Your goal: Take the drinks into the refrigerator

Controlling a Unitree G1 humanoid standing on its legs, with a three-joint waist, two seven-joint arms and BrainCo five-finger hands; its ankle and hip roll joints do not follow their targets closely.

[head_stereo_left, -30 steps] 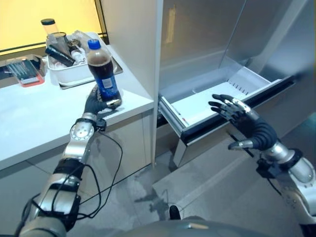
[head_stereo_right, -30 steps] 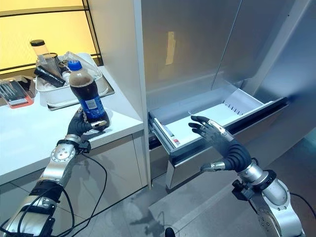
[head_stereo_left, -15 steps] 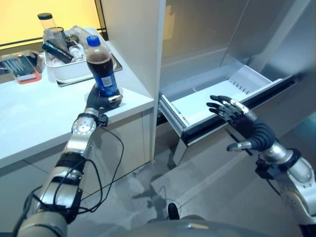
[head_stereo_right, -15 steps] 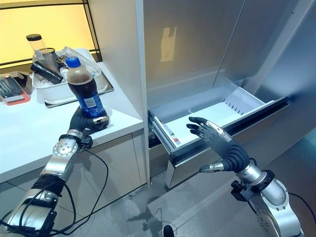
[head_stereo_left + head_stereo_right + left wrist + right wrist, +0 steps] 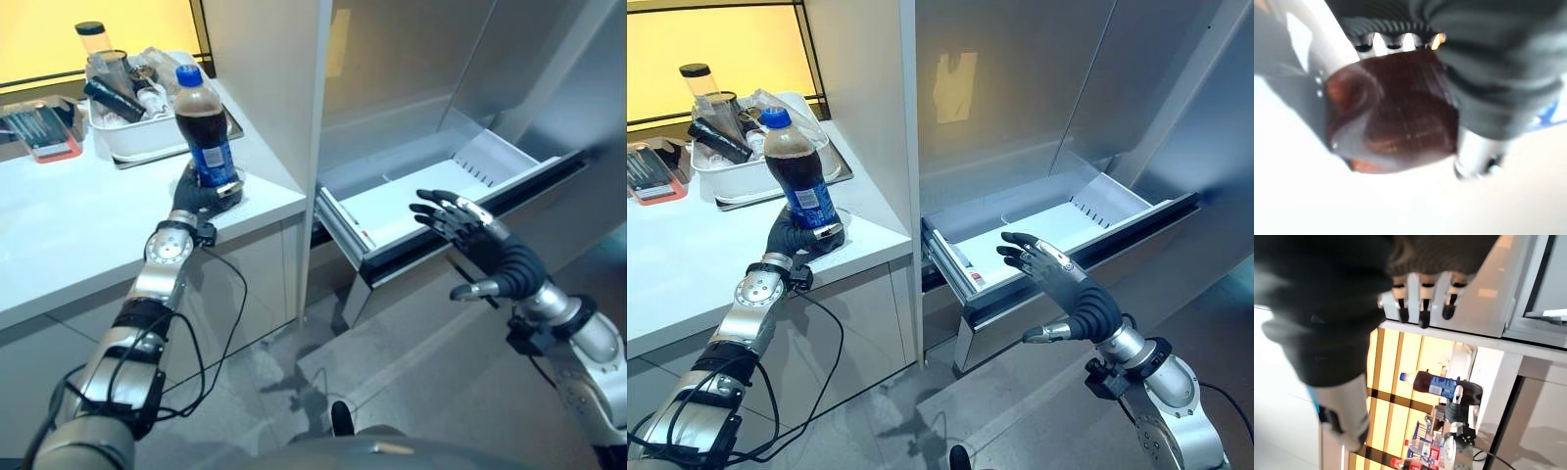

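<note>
One cola bottle upright within left hand fingers.

White counter, grey floor

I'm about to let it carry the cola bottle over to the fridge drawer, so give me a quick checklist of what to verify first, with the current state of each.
1. Left hand curled round the base of the cola bottle: ok.
2. Bottle upright, blue cap on: ok.
3. Bottle lifted off the counter: cannot tell; its base is at the counter's front edge.
4. Refrigerator drawer pulled out, bare white floor showing: ok.
5. Right hand out of the bottle's way: not ok; it hangs open over the drawer's front edge.
6. Tray of clutter behind the bottle, clear of the way to the drawer: ok.
</note>
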